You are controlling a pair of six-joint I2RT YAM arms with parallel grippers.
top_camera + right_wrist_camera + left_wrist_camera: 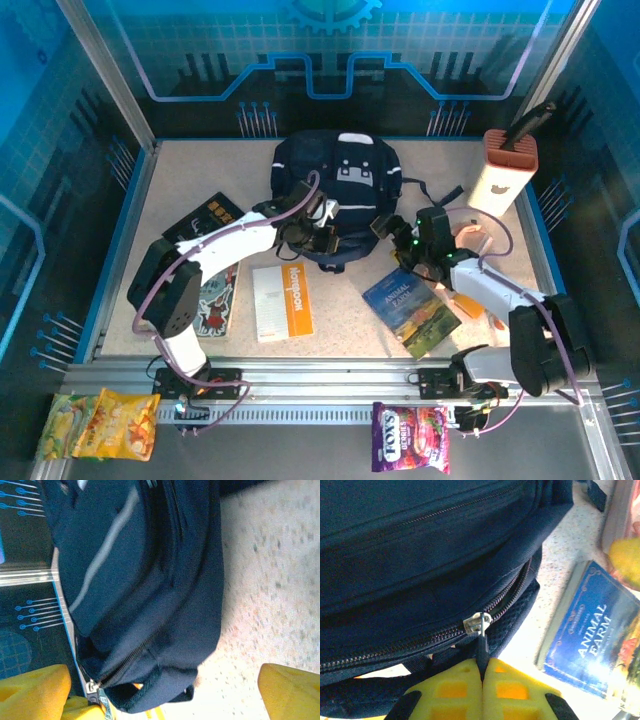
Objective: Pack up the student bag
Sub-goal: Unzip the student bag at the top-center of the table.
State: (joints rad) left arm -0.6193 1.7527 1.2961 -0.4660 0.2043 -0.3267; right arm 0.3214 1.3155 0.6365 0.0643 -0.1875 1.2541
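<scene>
Passing, at the left, a dark book point(205, 215), a cartoon-covered booklet point(216, 300) and an orange-and-white notebook point(283, 302), all lying flat. Reaching the student bag point(338, 185) mid-table, toward the far edge. Pinching its zipper pull point(480, 625) with the left gripper point(482, 669), pads pressed together. Holding the right gripper point(165, 695) with jaws wide apart, gripping nothing, at the bag's near right corner. Crowding in near that corner, an Animal Farm book point(412, 308). Standing far right, a white-and-orange container point(503, 170). Resting all on a speckled beige table point(190, 175), walled in by blue-lit panels.
</scene>
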